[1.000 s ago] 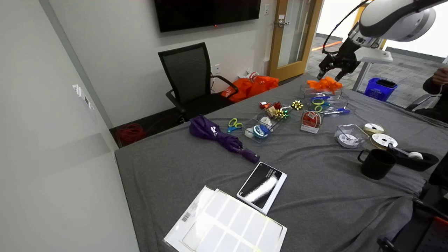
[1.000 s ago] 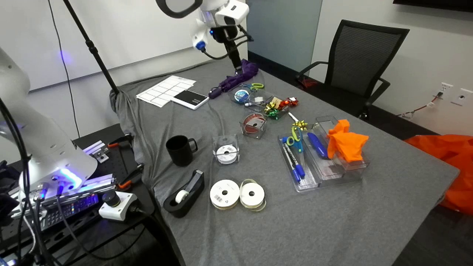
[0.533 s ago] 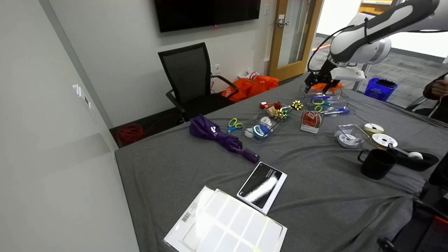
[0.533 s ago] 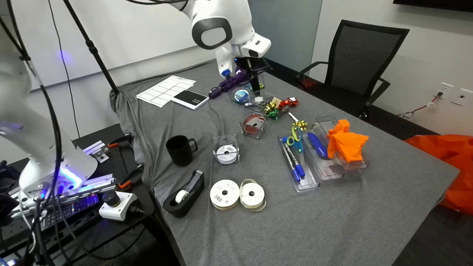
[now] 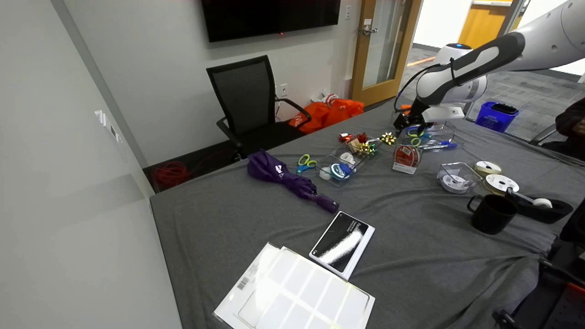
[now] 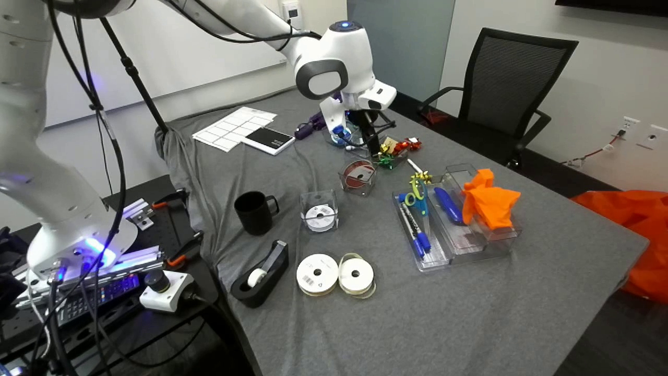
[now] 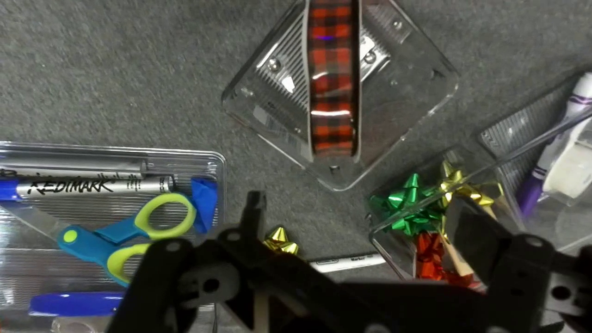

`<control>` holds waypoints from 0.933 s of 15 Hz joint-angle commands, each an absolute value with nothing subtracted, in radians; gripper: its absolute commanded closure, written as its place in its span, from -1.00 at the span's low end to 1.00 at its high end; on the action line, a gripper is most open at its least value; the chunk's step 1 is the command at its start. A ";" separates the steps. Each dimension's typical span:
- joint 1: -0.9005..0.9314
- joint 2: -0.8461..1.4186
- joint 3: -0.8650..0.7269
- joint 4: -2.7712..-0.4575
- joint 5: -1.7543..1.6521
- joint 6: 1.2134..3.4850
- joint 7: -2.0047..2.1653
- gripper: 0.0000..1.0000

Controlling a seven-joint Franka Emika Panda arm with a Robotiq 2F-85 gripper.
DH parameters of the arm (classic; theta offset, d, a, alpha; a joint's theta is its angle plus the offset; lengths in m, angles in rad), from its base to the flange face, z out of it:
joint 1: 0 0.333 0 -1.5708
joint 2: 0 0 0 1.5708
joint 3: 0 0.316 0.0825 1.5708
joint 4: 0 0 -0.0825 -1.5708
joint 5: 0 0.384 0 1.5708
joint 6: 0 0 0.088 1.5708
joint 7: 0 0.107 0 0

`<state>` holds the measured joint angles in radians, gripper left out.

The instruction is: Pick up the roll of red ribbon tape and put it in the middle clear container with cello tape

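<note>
One red plaid ribbon roll [image 7: 333, 83] upright in clear box [image 7: 398, 135], top ctr of wrist view; gripper [image 7: 358, 210] at btm, its jaws wide apart.

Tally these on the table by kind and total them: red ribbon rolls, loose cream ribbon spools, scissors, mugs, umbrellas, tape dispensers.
Roll of red ribbon: 1
Loose cream ribbon spools: 2
Scissors: 2
Black mug: 1
Purple umbrella: 1
Black tape dispenser: 1
Total: 8
</note>
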<state>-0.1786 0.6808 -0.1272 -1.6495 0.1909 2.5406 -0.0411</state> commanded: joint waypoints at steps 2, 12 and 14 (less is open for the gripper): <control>-0.243 0.736 -0.066 -1.612 0.181 2.569 -0.121 -1.00; -0.286 0.750 -0.007 -1.631 0.223 2.526 -0.118 -1.00; -0.282 0.747 -0.011 -1.636 0.221 2.512 -0.108 -0.77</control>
<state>-0.2674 0.7478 -0.0241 -1.6323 0.2094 2.5431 -0.1076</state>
